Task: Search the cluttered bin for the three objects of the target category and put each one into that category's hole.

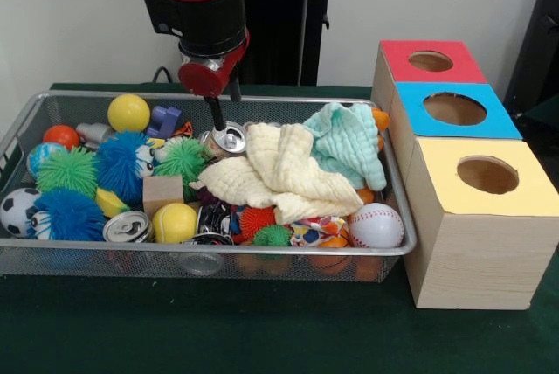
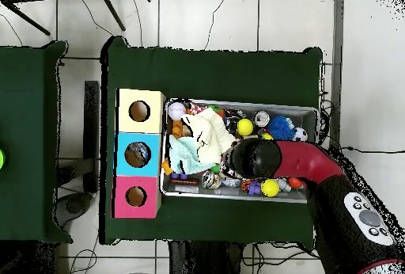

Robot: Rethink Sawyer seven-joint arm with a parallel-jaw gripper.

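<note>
The wire mesh bin (image 1: 210, 252) is full of toys, cloths and cans; it also shows in the overhead view (image 2: 310, 112). My gripper (image 1: 222, 124) hangs from the red arm over the bin's back middle, its tip right at a silver can (image 1: 231, 139) lying by a cream cloth (image 1: 279, 173). It is not gripping the can. In the overhead view the arm's head (image 2: 255, 158) hides the gripper. The blue-faced wooden box with its round hole (image 1: 454, 109) stands right of the bin, between the red and yellow boxes; the hole also shows in the overhead view (image 2: 137, 154).
In the bin lie a mint cloth (image 1: 349, 142), a baseball (image 1: 376, 225), yellow balls (image 1: 129, 113), blue and green fuzzy balls (image 1: 122, 164), a wooden block (image 1: 162, 192), another can (image 1: 127, 227) and a soccer ball (image 1: 17, 208). The red-faced box (image 1: 431, 61) and yellow-faced box (image 1: 486, 175) flank the blue one.
</note>
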